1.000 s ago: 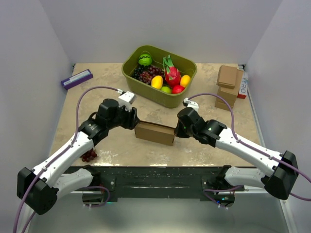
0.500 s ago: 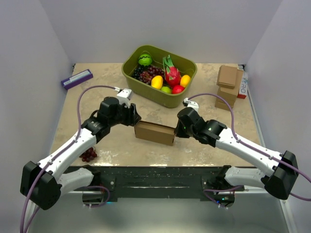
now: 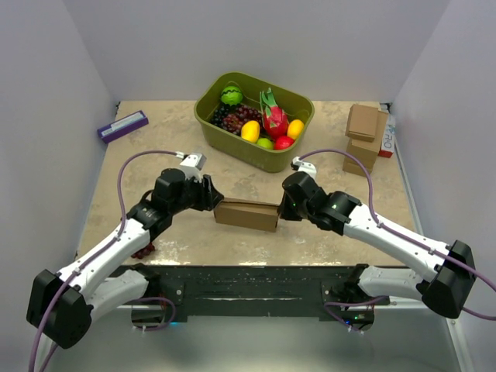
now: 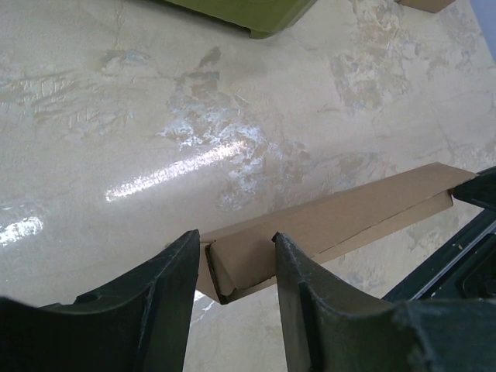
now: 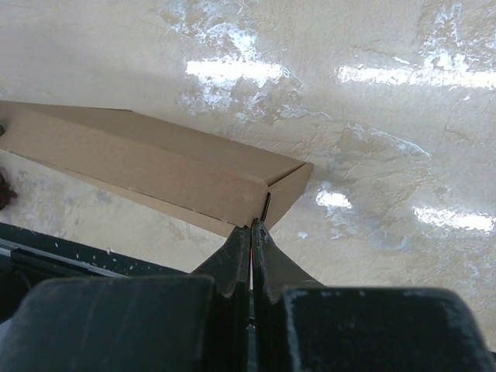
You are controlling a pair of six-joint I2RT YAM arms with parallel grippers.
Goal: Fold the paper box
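The paper box [image 3: 246,212] is a thin brown cardboard box lying flat at the table's middle. My left gripper [image 3: 211,199] is at its left end. In the left wrist view the box's open left end [image 4: 248,260] sits between the two fingers [image 4: 174,271], which touch it on both sides, and the left gripper [image 4: 235,236] is part open. My right gripper [image 3: 280,209] is at the right end. In the right wrist view it [image 5: 253,223] is shut with nothing inside, its tips against the box's [image 5: 147,167] right-hand corner by the end flap.
A green bin [image 3: 232,143] full of toy fruit stands just behind the box. A stack of small cardboard boxes [image 3: 363,138] is at the back right, and a purple box [image 3: 122,125] at the back left. A grape bunch [image 3: 142,249] lies near the left front edge.
My left arm has shifted its wrist a little down, and its jaws have closed slightly on the box's left end. The right arm and the box have stayed put.
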